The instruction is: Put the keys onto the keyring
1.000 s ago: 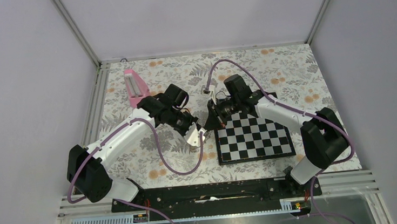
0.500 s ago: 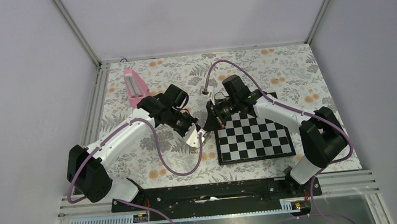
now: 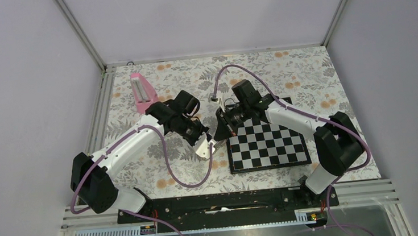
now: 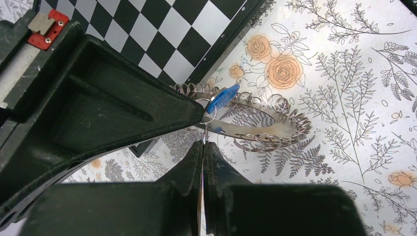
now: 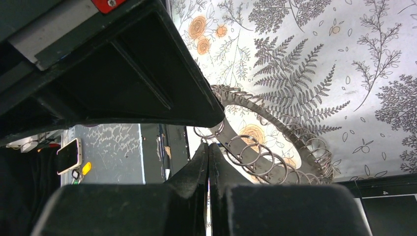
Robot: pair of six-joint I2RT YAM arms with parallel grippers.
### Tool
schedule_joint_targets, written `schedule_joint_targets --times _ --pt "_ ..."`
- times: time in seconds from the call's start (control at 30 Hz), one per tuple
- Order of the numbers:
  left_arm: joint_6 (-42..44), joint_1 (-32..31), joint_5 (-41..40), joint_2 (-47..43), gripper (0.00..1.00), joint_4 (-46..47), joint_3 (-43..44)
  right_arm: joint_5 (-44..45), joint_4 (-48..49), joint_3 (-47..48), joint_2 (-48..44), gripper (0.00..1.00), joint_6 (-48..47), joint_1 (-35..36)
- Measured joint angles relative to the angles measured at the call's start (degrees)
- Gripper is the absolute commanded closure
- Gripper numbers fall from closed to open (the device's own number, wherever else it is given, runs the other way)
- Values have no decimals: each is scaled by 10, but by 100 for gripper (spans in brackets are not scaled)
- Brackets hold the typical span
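Left wrist view: left gripper (image 4: 203,147) pressed together, pinching the near rim of the keyring (image 4: 275,129); blue key (image 4: 222,96) lies against that rim, touching the closed tip of the right gripper (image 4: 199,105); floral tablecloth (image 4: 354,73) below; chessboard (image 4: 162,29) beyond.

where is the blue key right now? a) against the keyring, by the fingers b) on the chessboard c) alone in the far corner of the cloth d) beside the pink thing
a: the left wrist view shows the blue key against the keyring, just past the tips of the shut left fingers, off the chessboard.
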Motion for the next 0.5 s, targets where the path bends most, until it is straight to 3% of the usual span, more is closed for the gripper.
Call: schedule_joint_targets --times 0.5 --pt "11 -14 -14 0 100 -18 0 2 -36 19 19 100 -6 12"
